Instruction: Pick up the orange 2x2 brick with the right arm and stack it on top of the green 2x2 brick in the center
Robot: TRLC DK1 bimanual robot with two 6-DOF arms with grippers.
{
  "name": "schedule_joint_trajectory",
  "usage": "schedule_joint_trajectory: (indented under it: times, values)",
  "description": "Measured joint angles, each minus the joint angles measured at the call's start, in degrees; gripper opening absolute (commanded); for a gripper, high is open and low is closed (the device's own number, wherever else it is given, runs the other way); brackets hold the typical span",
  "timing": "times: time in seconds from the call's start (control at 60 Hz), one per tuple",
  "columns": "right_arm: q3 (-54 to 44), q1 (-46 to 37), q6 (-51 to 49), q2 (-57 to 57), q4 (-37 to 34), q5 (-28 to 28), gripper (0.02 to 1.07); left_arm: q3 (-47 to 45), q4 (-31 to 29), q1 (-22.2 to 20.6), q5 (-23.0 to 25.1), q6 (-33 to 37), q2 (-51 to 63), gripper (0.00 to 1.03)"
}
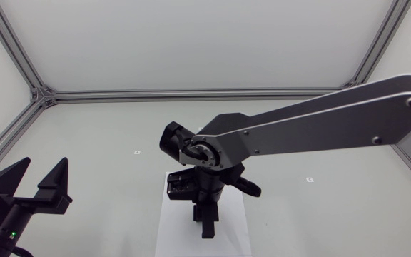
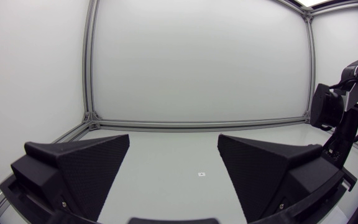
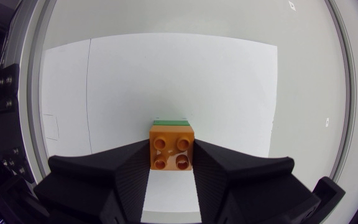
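Orange 2x2 brick [image 3: 172, 147] is clamped from both sides by the right gripper [image 3: 172, 163], directly over the green 2x2 brick [image 3: 170, 122] on the white sheet [image 3: 229, 81]; only a green edge shows past it. Whether the studs have seated cannot be confirmed. Recommend pressing straight down, edges square, before letting go. Left gripper [image 2: 174, 142] stands spread wide, empty, well apart.

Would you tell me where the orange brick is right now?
The orange brick sits atop the green brick, clasped by the right gripper, in the right wrist view.
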Motion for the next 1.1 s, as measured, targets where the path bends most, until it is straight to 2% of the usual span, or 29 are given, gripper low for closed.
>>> schedule_joint_trajectory:
  times: [0.367, 0.767, 1.1]
  values:
    - [-3.76, 0.92, 0.02, -1.92, 4.46, 1.75, 0.19, 0.00, 0.00, 0.00, 0.00, 0.00, 0.00, 0.99]
    - [-0.44, 1.16, -0.31, 0.61, 0.46, 3.30, 0.19, 0.00, 0.00, 0.00, 0.00, 0.00, 0.00, 0.99]
    - [0.83, -1.05, -2.86, 1.84, -0.74, -0.13, 0.19, 0.00, 0.00, 0.00, 0.00, 0.00, 0.00, 0.99]
